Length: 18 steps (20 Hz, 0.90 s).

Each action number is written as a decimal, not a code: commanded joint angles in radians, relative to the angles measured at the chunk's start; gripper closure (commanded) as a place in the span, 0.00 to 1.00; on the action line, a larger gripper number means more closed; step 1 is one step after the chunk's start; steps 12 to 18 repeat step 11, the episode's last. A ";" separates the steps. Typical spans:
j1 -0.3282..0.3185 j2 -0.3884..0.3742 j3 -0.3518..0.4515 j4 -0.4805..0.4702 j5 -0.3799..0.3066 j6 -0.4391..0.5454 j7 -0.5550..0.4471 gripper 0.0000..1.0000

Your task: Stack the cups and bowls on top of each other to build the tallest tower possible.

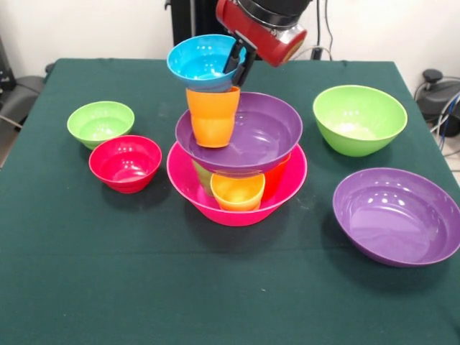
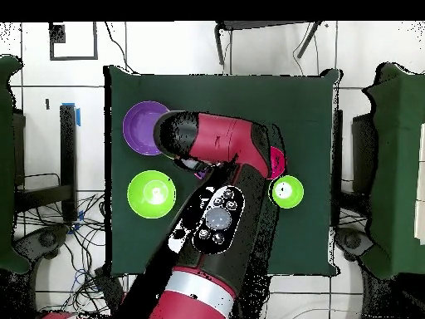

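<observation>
Green-clothed table, pink bowl, red bowl, two light-green bowls, purple bowl

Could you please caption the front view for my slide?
Claw grips the blue bowl atop an orange cup on the tower.

The bench has a dark green cloth over it, kinda wrinkled along the front, and it runs off the bottom of the front view. Behind it there's a plain white wall. A black chair pokes in at the left edge, and on the right there's some black gear with a tangle of cables. From overhead the floor is pale tiles with dark grout lines, a strip of blue tape is stuck down left of the bench, and loose wires snake around lower left.
</observation>
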<state>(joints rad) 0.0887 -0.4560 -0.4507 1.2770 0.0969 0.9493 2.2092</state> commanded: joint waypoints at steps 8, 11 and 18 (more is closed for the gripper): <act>-0.021 0.059 0.070 -0.040 0.010 -0.043 0.158 1.00; -0.020 0.063 0.076 -0.048 0.016 -0.051 0.162 1.00; -0.020 0.063 0.076 -0.048 0.016 -0.051 0.162 1.00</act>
